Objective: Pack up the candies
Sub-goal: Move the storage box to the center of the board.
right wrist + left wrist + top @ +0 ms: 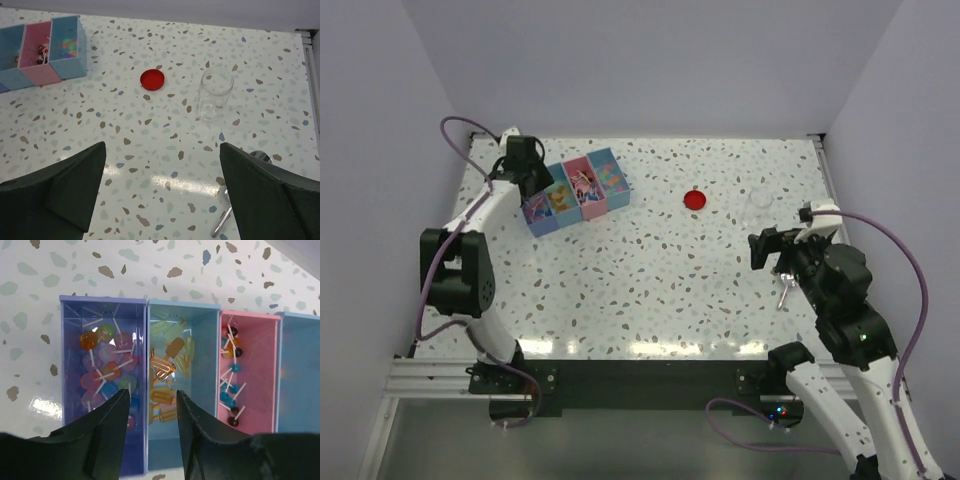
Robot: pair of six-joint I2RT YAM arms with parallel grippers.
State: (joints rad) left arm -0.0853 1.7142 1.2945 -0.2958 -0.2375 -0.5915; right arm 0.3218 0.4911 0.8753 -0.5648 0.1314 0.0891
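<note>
The candies fill a row of tray compartments (300,370): round lollipops (102,365) in the purple one, popsicle shapes (170,360) in the light blue one, small dark and blue lollipops (231,375) in the pink one. My left gripper (152,392) hovers over the wall between the purple and light blue compartments, its jaws partly apart with nothing between them. In the top view the left gripper (527,165) is at the tray's (618,196) left end. My right gripper (770,250) hangs wide open and empty over bare table (162,145), far from the tray.
A round red lid (694,199) (152,79) lies mid-table. A clear empty jar (214,95) (758,203) stands to its right. A metal utensil (225,215) lies on the table under the right gripper. White walls close in the table on three sides.
</note>
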